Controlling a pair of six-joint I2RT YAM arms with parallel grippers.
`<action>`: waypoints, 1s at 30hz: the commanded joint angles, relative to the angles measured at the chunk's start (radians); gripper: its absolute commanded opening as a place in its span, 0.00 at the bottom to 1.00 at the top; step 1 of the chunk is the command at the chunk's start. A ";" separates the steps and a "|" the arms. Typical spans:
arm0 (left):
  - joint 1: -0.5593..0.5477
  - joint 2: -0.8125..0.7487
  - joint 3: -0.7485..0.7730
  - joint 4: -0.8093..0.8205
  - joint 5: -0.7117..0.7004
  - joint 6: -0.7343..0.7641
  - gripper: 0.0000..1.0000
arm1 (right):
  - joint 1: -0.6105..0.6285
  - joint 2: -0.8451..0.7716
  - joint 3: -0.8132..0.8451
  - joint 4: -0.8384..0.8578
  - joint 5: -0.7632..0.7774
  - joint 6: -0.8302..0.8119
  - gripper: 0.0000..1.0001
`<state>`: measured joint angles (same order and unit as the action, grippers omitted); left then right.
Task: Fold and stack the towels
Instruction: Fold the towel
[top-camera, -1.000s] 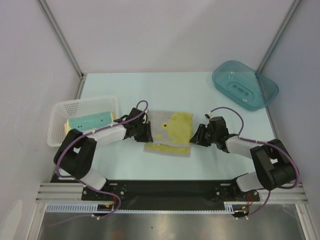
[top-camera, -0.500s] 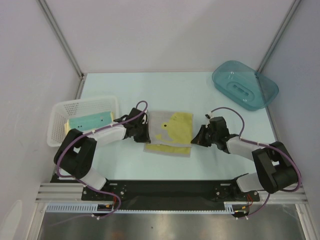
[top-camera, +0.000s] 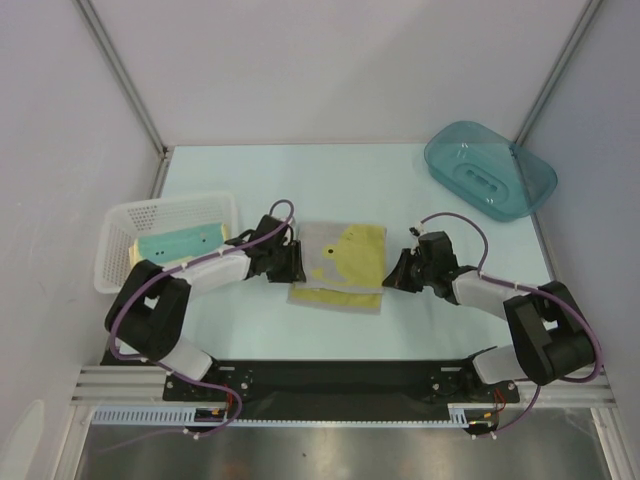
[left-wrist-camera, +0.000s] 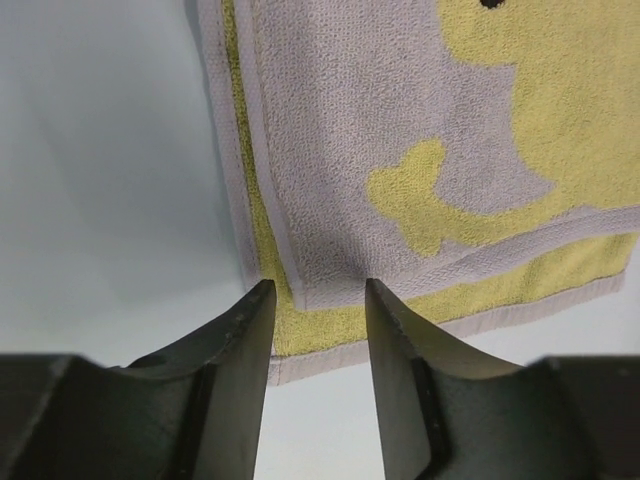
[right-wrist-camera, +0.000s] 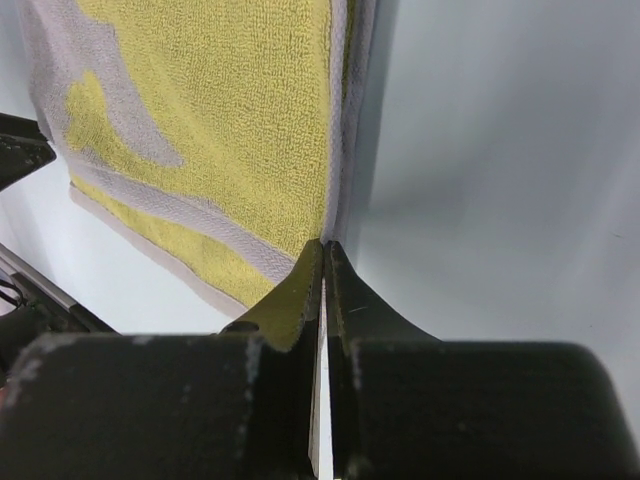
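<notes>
My left pincer (left-wrist-camera: 318, 290) stands with its jaws apart at the near left corner of the towel (left-wrist-camera: 400, 120). The top layer's corner shows in the gap and nothing is held. My right pincer (right-wrist-camera: 322, 245) is closed, its tips against the towel's right edge by the near right corner. I cannot tell whether any cloth is caught there. The towel lies folded in the middle of the table (top-camera: 400, 180), between both arms, and its top layer stops short of the near hem, so a yellow strip shows.

I judge the next fold is being set up. I would bite both layers at each near corner, lift low and level, and lay edge on edge. Another towel (top-camera: 178, 240) waits in the basket (top-camera: 118, 222) by the left edge
</notes>
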<state>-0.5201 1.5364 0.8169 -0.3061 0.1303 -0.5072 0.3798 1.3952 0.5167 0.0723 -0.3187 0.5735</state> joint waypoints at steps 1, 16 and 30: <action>0.006 0.016 -0.010 0.064 0.031 -0.008 0.45 | -0.009 0.008 -0.004 0.021 0.009 -0.018 0.00; 0.006 0.065 -0.027 0.104 0.058 -0.036 0.35 | -0.022 0.007 -0.023 0.040 -0.002 -0.015 0.00; 0.008 -0.035 0.165 -0.160 0.002 0.016 0.00 | -0.028 -0.091 0.141 -0.227 -0.032 -0.043 0.00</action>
<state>-0.5186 1.5734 0.8925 -0.3828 0.1535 -0.5217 0.3557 1.3624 0.5938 -0.0654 -0.3271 0.5522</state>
